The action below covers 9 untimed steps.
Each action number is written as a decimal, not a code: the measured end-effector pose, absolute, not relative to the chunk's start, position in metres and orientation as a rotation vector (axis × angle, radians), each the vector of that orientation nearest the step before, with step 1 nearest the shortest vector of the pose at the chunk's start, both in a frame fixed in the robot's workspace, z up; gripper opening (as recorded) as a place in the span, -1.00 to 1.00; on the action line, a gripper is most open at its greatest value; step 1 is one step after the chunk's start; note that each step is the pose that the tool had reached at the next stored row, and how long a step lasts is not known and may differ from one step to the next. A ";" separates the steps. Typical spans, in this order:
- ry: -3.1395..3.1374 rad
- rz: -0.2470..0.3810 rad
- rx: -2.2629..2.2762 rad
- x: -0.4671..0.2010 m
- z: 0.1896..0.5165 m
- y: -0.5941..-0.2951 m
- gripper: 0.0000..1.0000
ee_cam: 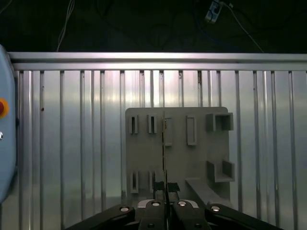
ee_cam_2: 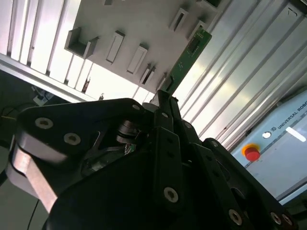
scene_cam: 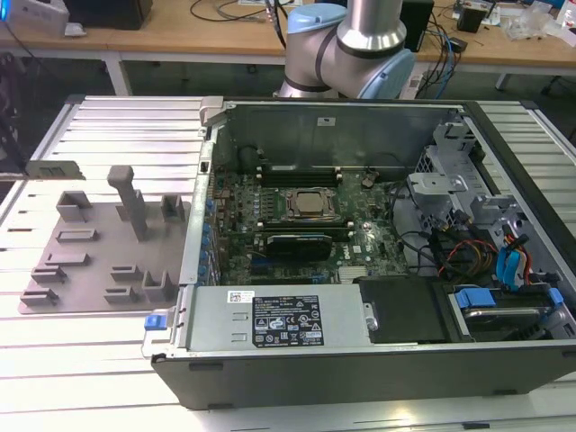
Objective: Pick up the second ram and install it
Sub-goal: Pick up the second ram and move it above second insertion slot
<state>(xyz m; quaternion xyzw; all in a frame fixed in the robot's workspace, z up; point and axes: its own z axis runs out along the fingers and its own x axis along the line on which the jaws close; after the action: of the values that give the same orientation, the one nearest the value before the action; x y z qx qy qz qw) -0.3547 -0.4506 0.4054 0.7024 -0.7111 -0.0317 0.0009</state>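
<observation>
My gripper (ee_cam: pixel 165 192) is shut on the second ram (ee_cam_2: pixel 188 58), a slim green board with small dark chips. In the second wrist view the stick juts out past the fingertips (ee_cam_2: pixel 164 101). The first wrist view meets the second ram (ee_cam: pixel 164 153) edge-on, as a thin dark line. It hangs well above the grey tray (ee_cam: pixel 175 165), over the tray's row of narrow slots (ee_cam: pixel 168 131). In the exterior view the grey tray (scene_cam: pixel 99 247) lies on the ribbed table at the exterior view's left, beside the open computer case (scene_cam: pixel 360 225).
Inside the case are a motherboard with a square silver processor (scene_cam: pixel 310 205), long memory slots (scene_cam: pixel 297 174) behind it, a black card (scene_cam: pixel 292 243) in front and cables (scene_cam: pixel 468 252) at the exterior view's right. A tall post (scene_cam: pixel 130 200) rises from the tray. A red button (ee_cam_2: pixel 250 152) sits beside the table.
</observation>
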 end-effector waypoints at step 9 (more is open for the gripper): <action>-2.235 -0.106 2.208 -0.352 0.425 -0.451 -0.80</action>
<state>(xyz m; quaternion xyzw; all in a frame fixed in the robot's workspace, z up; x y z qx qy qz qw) -0.3522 -0.4507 0.4249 0.7025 -0.7109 -0.0336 -0.0010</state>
